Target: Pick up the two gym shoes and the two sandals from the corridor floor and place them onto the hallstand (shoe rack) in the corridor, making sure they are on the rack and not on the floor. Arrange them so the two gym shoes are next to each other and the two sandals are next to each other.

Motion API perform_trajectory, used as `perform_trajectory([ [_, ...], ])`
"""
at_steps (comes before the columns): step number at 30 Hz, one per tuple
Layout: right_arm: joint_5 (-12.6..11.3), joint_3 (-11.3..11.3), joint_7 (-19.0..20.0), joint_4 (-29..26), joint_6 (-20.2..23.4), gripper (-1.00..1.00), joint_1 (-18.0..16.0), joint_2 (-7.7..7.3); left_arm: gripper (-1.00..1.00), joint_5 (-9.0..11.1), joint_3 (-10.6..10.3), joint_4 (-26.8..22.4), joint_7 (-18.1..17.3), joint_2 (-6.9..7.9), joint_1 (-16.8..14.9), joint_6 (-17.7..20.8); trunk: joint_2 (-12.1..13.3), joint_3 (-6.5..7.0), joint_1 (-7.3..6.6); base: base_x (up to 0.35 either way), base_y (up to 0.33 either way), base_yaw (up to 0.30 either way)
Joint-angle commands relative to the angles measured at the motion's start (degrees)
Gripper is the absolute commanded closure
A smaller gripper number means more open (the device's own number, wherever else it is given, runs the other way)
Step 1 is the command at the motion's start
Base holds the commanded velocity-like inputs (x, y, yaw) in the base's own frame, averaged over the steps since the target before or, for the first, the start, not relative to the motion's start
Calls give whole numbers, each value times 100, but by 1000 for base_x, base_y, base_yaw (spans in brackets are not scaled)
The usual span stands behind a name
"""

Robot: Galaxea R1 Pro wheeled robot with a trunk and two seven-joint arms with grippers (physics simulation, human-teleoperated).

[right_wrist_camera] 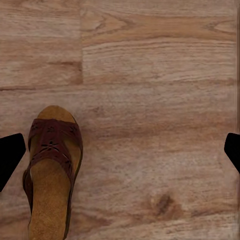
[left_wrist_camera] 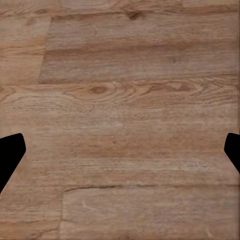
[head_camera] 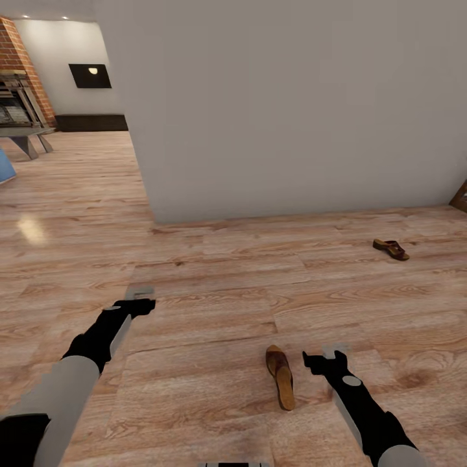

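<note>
Head view: far sandal [head_camera: 391, 249] near wall [head_camera: 292, 104].

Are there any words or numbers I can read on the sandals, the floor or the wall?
None: no words, numbers or signs can be read.
Near sandal: its strap has a cut-out flower pattern in the right wrist view, but no letters.
Far sandal: too small to tell.
Dark panel on the far wall: a small light spot, no text.
Floor and wall: no writing.

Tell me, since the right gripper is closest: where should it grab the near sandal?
Probably across the sandal's narrow waist behind the strap, coming straight down. It lies flat on the floor, long sides exposed. The right gripper hovers open just beside it.
</note>
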Motion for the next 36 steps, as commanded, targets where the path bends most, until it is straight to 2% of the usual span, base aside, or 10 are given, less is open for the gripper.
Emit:
perform_trajectory([
  [1, 11, 14, -5, -14, 114, -100, -97, -5, -100, 17, -3, 5, 19, -3, -94, 210, -2, -5, -1, 0, 0, 0],
  [4, 8, 13, -3, -9, 199, -100, -196, -6, -100, 6, -10, 11, 16, 0, -168, 425, -2, -5, -1, 0, 0, 0],
  [12, 12, 37, 2, 45, 276, -100, -262, -3, -100, -19, -54, -80, 12, 2, -164, 603, -2, -5, -1, 0, 0, 0],
  [23, -1, 56, 39, 197, 266, -100, -262, 23, -100, -21, -52, -85, 11, 9, -164, 630, -2, -15, -1, 0, 0, 5],
  [36, -8, 64, 46, 321, 267, -100, -259, 29, -100, -24, -45, -85, 11, 4, -167, 629, -523, -337, 285, 0, 0, 100],
])
